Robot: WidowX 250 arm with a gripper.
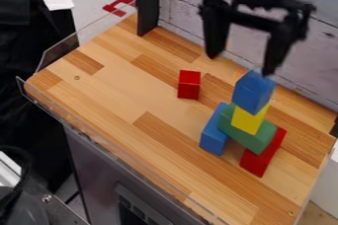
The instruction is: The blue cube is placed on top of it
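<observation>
We see the black gripper (239, 65) at the upper right, hanging above the wooden tabletop (119, 105) with its jaws open — spread wide, nothing between them. One fingertip is just above the blue cube (253, 92); whether the two touch, we cannot tell.

The blue cube sits at the top of the stack, directly on the yellow block (249, 119), its faces turned at an angle to us. Under the yellow block we find the green block (263, 139), lying like a bridge across two lower pieces: the long blue block (213, 136) on the left and the long red block (263, 157) on the right.

Well apart from the stack, toward the middle of the tabletop, we see a small red block (189, 86). Behind everything stands a pale plank wall (182, 9) — a dark post (148, 4) rises in front of it.
</observation>
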